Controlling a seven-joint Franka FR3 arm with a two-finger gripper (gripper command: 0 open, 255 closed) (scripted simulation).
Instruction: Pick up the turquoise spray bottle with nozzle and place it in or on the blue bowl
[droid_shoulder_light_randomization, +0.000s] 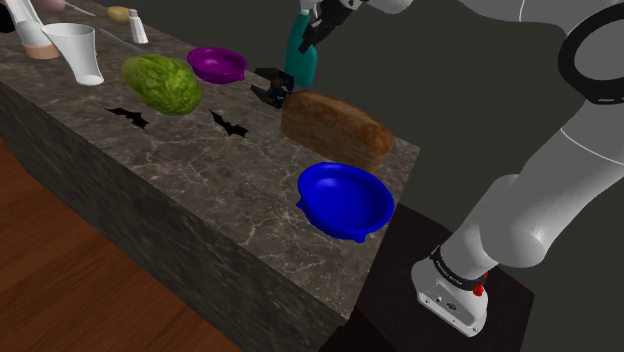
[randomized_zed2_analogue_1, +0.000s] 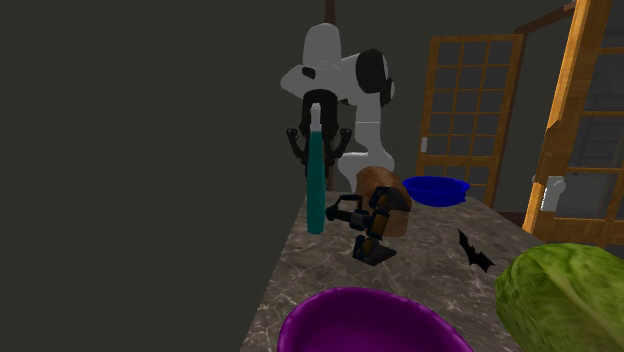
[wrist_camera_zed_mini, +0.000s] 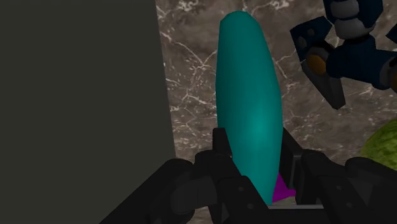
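Turquoise spray bottle (wrist_camera_zed_mini: 248, 108) upright; end effector (wrist_camera_zed_mini: 254, 149) clasps it.

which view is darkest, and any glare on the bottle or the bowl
Second exterior view is dimmest: the spray bottle and counter look murky against a dark wall. Shoulder view is brighter, with a soft sheen on the blue bowl. Wrist view shows a mild highlight down the bottle, with no harsh glare.

My shoulder camera looks down from beside the stand (droid_shoulder_light_randomization: 395, 270) over the dark marbled stone counter (droid_shoulder_light_randomization: 200, 190). The second sits low, facing the arm (droid_shoulder_light_randomization: 540, 200). The wrist camera peers closely past the jaws; all share the tall turquoise bottle (droid_shoulder_light_randomization: 302, 58) between them.
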